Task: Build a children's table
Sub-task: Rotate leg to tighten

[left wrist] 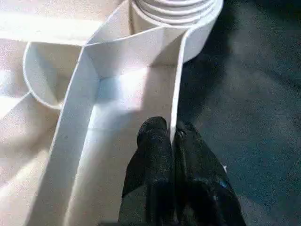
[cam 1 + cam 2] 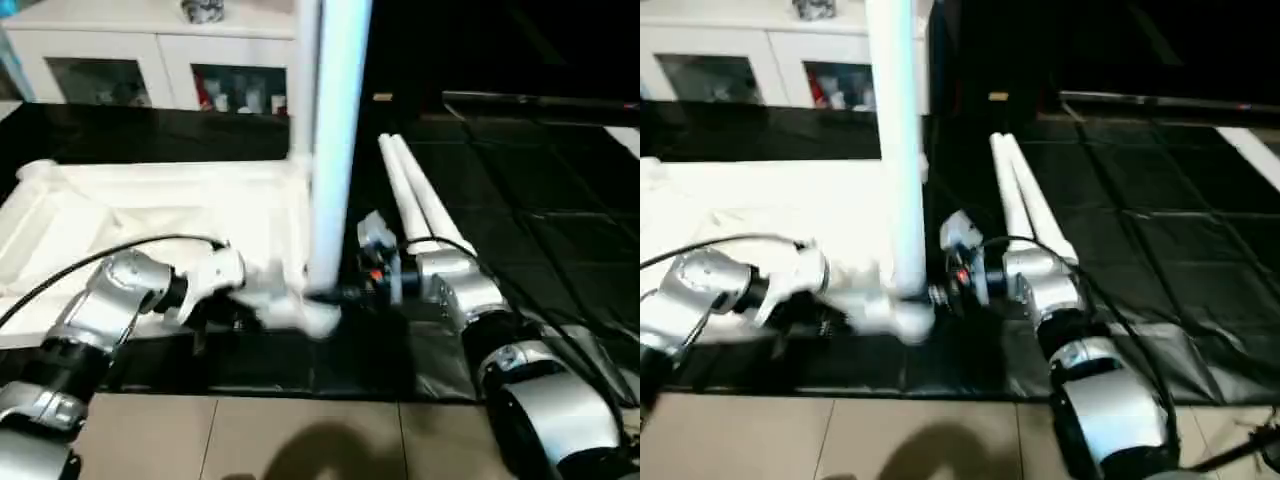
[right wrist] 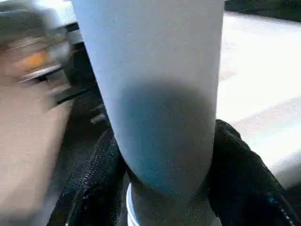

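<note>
With the upright leg (image 2: 335, 140) standing in the corner socket (image 1: 176, 19) of the upside-down table top (image 2: 150, 215), the step in hand looks like seating or screwing that leg home. The right gripper (image 3: 164, 188) has a black finger on each side of the leg's lower end, just above the socket, so it is clamped on the leg. The left gripper (image 1: 173, 141) is pinched together on the thin side rim (image 1: 178, 84) of the top, next to the same socket. To do it well, I'd judge the left should hold the rim steady so the top doesn't slide on the dark mat (image 2: 520, 220), while the right keeps the leg plumb over the socket and twists without tilting it. Two spare legs (image 2: 415, 205) lie side by side on the mat, just beyond the right wrist from the socket. Hard to tell: whether the leg's threaded end is fully down, since motion blur smears the joint; the leg's top is cut off.
</note>
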### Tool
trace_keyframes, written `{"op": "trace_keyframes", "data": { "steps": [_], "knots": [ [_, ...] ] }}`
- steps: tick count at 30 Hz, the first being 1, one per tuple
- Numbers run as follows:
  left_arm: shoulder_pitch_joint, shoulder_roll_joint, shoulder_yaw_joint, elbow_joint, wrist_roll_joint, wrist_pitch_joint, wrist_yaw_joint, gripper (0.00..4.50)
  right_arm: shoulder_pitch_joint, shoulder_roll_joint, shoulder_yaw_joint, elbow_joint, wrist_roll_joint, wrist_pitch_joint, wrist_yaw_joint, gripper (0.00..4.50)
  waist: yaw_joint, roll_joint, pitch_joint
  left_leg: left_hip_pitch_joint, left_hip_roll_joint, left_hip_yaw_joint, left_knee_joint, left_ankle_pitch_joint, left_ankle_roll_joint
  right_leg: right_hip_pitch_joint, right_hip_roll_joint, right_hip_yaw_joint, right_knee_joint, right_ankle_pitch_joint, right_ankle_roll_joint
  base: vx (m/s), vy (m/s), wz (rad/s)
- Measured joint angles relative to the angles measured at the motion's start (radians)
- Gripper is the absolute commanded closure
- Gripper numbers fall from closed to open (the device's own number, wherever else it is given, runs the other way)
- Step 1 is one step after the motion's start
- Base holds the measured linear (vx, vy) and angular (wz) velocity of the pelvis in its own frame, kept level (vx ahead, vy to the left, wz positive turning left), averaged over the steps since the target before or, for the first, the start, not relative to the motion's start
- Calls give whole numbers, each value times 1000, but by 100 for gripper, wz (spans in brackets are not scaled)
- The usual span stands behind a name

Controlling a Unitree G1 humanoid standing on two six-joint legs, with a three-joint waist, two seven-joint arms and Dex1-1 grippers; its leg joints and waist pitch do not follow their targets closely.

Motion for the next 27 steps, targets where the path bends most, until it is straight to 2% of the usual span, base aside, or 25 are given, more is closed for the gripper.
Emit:
{"op": "trace_keyframes", "data": {
  "steps": [3, 6, 9, 10, 11, 13, 16, 17, 20, 22, 27],
  "knots": [
    [-10, -77, 39, 0, -5, 96, 120, 450, -19, 45, -41, 12, -5, 22, -232, 242, -21, 0, 0, 1, 0, 0, -1, 0, -1, 0, 1, 0, 1, 1, 0, 0, 0, 0],
    [-21, -122, 55, -2, -13, 147, 196, 450, -41, 66, -58, 20, -17, 43, -355, 244, -27, 0, 0, 1, 0, -1, -4, 1, -1, 0, 2, 0, 0, 1, -1, 0, 0, 0],
    [-31, -154, 70, -5, -11, 190, 256, 450, -61, 85, -58, 31, -39, 42, -449, 244, -26, 0, 0, 0, 0, -1, -4, 1, -1, -1, 2, 0, -1, 2, -3, 0, 0, 0],
    [-31, -158, 72, -8, -11, 195, 261, 450, -61, 85, -58, 31, -43, 37, -456, 244, -26, 0, 0, -1, 0, -1, -4, 1, -1, -1, 1, 0, -2, 1, -3, 0, 0, 0],
    [-31, -161, 72, -14, -9, 202, 263, 450, -61, 85, -58, 31, -51, 23, -457, 209, -26, 0, 0, -2, 0, -1, -4, 1, -1, -1, 1, 0, -3, 1, -3, 0, 0, 0],
    [-31, -161, 72, -21, -3, 207, 264, 450, -60, 87, -58, 31, -55, 16, -456, 176, -26, 0, 0, -2, 0, -1, -4, 1, -1, -1, 1, 0, -5, 1, -3, 0, 0, 0],
    [-31, -159, 71, -28, 7, 207, 264, 450, -57, 93, -59, 29, -43, 18, -456, 159, -27, 0, 0, -3, 0, -1, -5, 0, 0, -1, 1, 0, -6, 1, -3, 0, 0, 0],
    [-31, -155, 65, -32, 7, 207, 264, 450, -51, 94, -59, 24, -38, 14, -454, 138, -27, 0, 0, -3, 0, -1, -5, 0, 0, -1, 1, 0, -6, 1, -3, 0, 0, 0],
    [-20, -137, 60, -48, 6, 202, 261, 450, -32, 100, -59, 12, -38, -7, -441, 127, -29, 0, 0, -3, 0, -1, -6, 0, 0, -1, 1, -1, -7, 1, -3, 0, 0, 0],
    [-13, -125, 55, -55, 6, 190, 251, 450, -28, 100, -58, 9, -38, -12, -421, 96, -31, 0, 0, -3, 0, -1, -6, 0, 0, -1, 2, -1, -7, 1, -3, 0, 0, 0],
    [12, -68, 44, -66, -7, 130, 174, 450, 17, 59, -31, -28, -36, -47, -250, 65, -31, 0, 0, -3, 0, -1, -8, 0, 0, -1, 2, -1, -9, 1, -3, 0, 0, 0]
  ]
}}
